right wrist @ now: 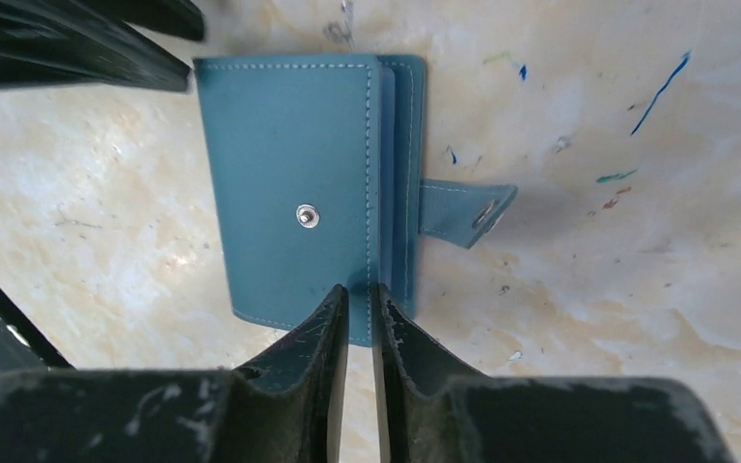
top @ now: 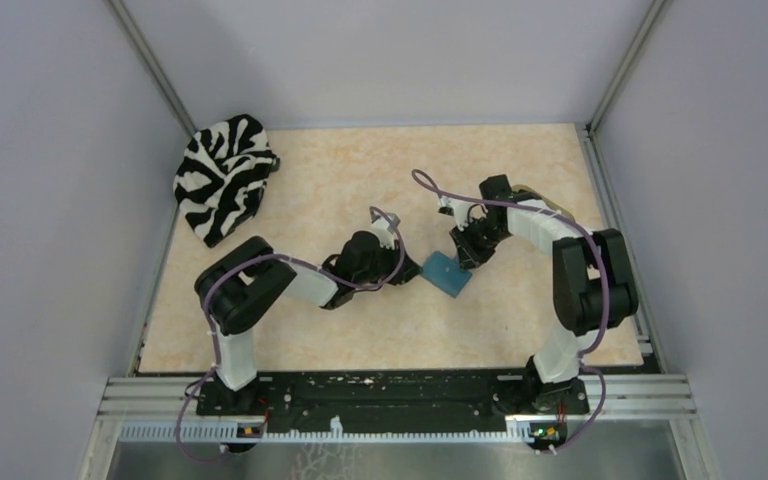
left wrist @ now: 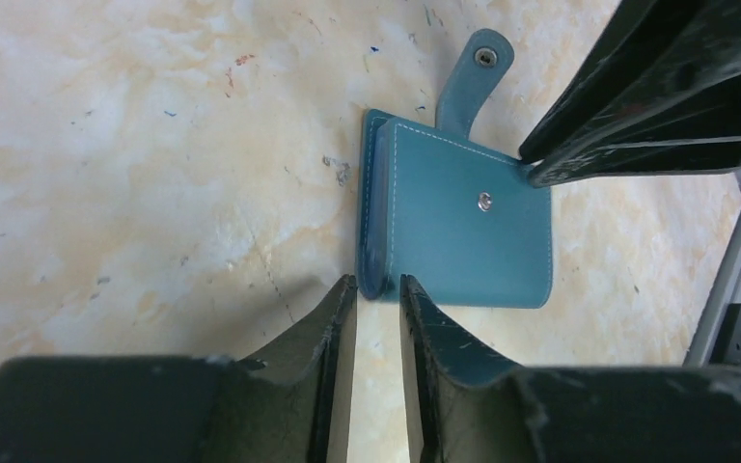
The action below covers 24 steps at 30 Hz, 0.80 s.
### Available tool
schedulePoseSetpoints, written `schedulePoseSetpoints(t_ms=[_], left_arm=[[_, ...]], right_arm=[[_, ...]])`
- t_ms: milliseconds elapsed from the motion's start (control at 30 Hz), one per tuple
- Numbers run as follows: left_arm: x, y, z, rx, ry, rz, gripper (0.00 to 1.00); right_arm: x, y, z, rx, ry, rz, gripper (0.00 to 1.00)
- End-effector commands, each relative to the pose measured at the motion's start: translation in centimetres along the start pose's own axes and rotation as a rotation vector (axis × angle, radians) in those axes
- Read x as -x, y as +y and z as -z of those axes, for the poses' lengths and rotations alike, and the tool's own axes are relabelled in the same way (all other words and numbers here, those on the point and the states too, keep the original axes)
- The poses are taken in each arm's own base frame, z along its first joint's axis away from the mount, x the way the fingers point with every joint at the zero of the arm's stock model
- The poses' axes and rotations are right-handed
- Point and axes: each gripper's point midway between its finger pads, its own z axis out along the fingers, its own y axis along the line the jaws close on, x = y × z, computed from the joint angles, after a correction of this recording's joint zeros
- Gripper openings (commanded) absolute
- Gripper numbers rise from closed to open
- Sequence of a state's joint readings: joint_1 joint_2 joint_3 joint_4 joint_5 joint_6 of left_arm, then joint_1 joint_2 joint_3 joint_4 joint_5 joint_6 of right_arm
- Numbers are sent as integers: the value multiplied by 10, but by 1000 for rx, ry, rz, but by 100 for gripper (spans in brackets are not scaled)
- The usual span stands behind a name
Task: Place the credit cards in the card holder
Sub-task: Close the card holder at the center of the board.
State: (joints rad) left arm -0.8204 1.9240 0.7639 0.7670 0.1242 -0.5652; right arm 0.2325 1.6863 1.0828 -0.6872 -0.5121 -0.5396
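Note:
The card holder (top: pixel 447 272) is a teal wallet lying folded shut on the table between both grippers, with its snap tab (left wrist: pixel 473 82) unfastened and sticking out. My left gripper (left wrist: pixel 378 285) has its jaws almost together, with the wallet's near corner (left wrist: pixel 376 280) between the tips. My right gripper (right wrist: pixel 359 294) has its jaws nearly closed, tips resting on the wallet's cover (right wrist: pixel 289 174) by its stitched edge; it shows as dark bars in the left wrist view (left wrist: pixel 637 125). No credit cards are in view.
A zebra-striped cloth (top: pixel 223 172) lies at the table's back left. A tan object (top: pixel 538 194) peeks out behind the right arm at the back right. Grey walls enclose the table; a metal rail (top: pixel 400 398) runs along the near edge.

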Motion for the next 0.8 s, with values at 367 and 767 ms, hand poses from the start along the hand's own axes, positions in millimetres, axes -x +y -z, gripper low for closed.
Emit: schedulePoseSetpoints(t_ms=[367, 767], left_arm=[[34, -72, 2, -283, -16, 100, 25], [-11, -26, -39, -121, 110, 135, 10]], right_arm=[[-12, -4, -9, -4, 29, -24, 11], [6, 6, 7, 57, -52, -1, 15]])
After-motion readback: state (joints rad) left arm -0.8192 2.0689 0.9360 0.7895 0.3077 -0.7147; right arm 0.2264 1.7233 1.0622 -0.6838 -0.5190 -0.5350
